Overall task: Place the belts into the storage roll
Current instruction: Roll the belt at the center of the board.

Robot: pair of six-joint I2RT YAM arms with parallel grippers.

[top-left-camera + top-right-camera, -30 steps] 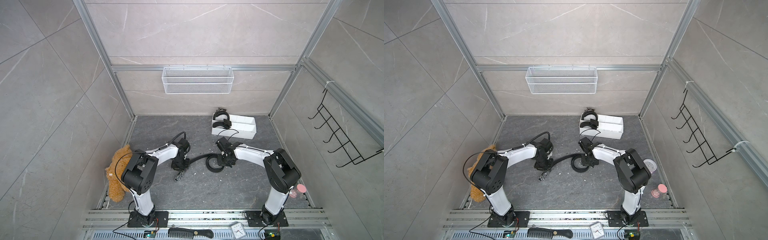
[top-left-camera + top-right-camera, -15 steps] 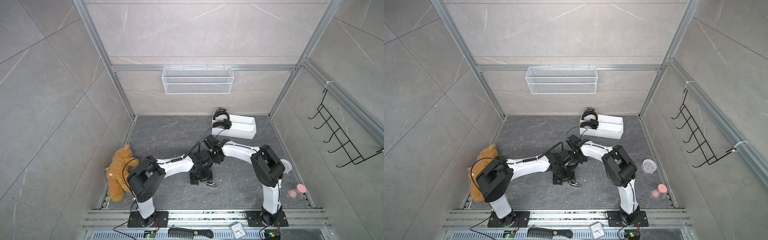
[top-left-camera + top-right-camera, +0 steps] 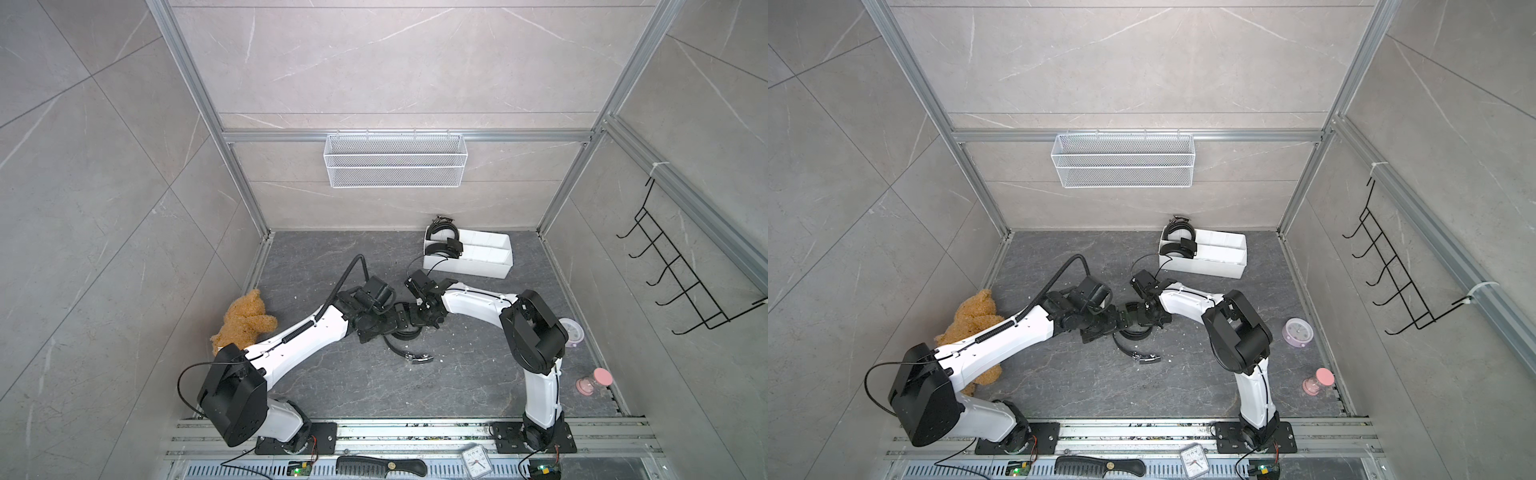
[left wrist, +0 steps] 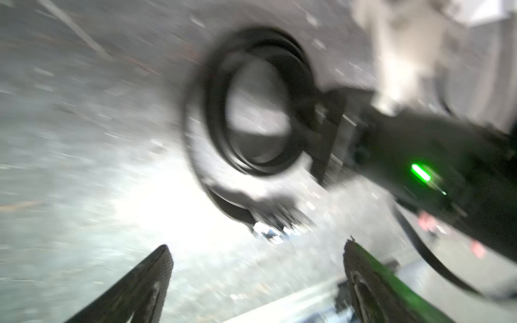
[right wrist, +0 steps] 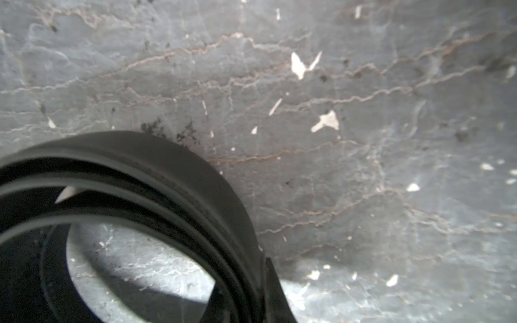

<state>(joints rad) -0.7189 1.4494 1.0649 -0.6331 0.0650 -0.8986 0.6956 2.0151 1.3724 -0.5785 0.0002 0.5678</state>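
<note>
One black belt (image 3: 406, 332) lies coiled on the dark floor, its metal buckle (image 3: 419, 357) trailing toward the front. My right gripper (image 3: 420, 316) is shut on the coil's wall; in the right wrist view the belt (image 5: 167, 195) runs between my pinched fingertips (image 5: 272, 290). My left gripper (image 3: 397, 319) stands open right beside the coil, holding nothing; its wrist view, blurred, shows the coil (image 4: 251, 103) and buckle (image 4: 277, 226) ahead of the spread fingers (image 4: 156, 279). The white storage roll (image 3: 486, 266) stands at the back, two coiled belts (image 3: 442, 239) in its left end.
A brown teddy bear (image 3: 245, 320) lies by the left arm. A pink alarm clock (image 3: 572, 332) and a pink hourglass (image 3: 594, 380) stand at the right. A wire basket (image 3: 395, 160) and a black hook rack (image 3: 681, 270) hang on the walls. A comb (image 3: 380, 467) lies on the front rail.
My left gripper carried the belt's buckle end rightward to the coil, then opened and let it go. The right gripper stays shut on the coil, shifted slightly left.
</note>
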